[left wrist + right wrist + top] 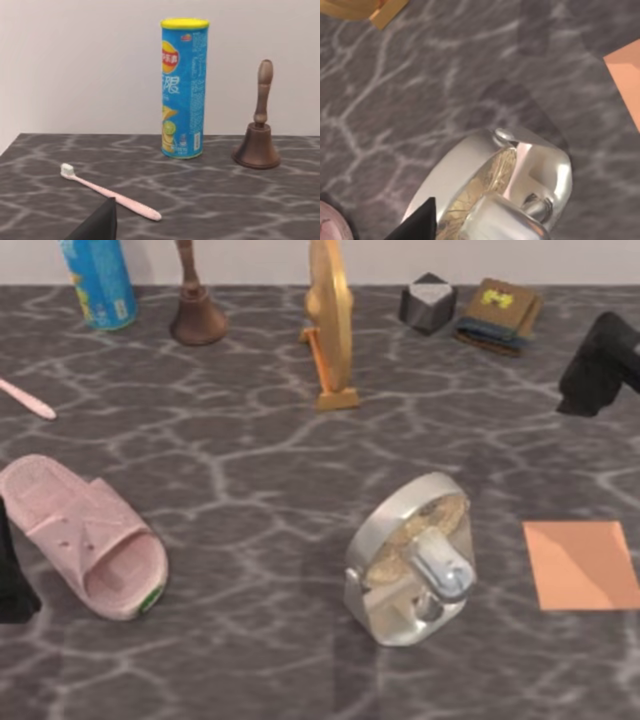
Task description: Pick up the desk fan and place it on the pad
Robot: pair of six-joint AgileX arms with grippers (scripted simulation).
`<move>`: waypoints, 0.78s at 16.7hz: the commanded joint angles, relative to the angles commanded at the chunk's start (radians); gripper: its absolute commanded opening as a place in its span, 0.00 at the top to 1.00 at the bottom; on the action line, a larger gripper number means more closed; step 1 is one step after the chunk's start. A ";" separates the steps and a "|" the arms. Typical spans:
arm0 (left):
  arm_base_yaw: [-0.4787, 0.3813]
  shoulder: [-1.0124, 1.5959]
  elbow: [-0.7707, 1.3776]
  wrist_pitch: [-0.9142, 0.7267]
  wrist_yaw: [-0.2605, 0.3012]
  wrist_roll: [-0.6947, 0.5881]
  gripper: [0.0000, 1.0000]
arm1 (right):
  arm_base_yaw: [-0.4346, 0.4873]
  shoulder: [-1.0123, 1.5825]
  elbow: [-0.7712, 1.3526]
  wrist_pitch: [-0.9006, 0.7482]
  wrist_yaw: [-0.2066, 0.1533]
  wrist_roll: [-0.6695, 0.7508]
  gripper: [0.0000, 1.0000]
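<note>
The desk fan (410, 560) is shiny silver with a tan inner face and a chrome hub, and it stands a little right of the table's middle. The right wrist view shows it from above (505, 195). To its right, near the table's right edge, lies the flat salmon-orange pad (580, 565), whose corner shows in the right wrist view (627, 75). My right gripper (595, 370) hangs at the back right, well apart from the fan and holding nothing. My left gripper (12, 575) is parked at the left edge beside the slipper.
A pink slipper (85, 535) lies at the left. Along the back stand a blue chips can (100, 280), a brown bell (197, 310), a golden disc on an orange stand (330, 330), a dark cube (428, 302) and a book-like stack (498, 315). A pink toothbrush (110, 192) lies at the far left.
</note>
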 joint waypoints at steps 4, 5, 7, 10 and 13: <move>0.000 0.000 0.000 0.000 0.000 0.000 0.00 | 0.123 0.399 0.375 -0.268 0.002 0.296 0.00; 0.000 0.000 0.000 0.000 0.000 0.000 0.00 | 0.150 0.486 0.458 -0.326 0.002 0.363 0.00; 0.000 0.000 0.000 0.000 0.000 0.000 0.00 | 0.198 0.637 0.608 -0.428 0.002 0.483 0.00; 0.000 0.000 0.000 0.000 0.000 0.000 0.00 | 0.251 0.795 0.774 -0.539 0.002 0.618 0.00; 0.000 0.000 0.000 0.000 0.000 0.000 0.00 | 0.276 0.864 0.858 -0.593 0.002 0.684 0.00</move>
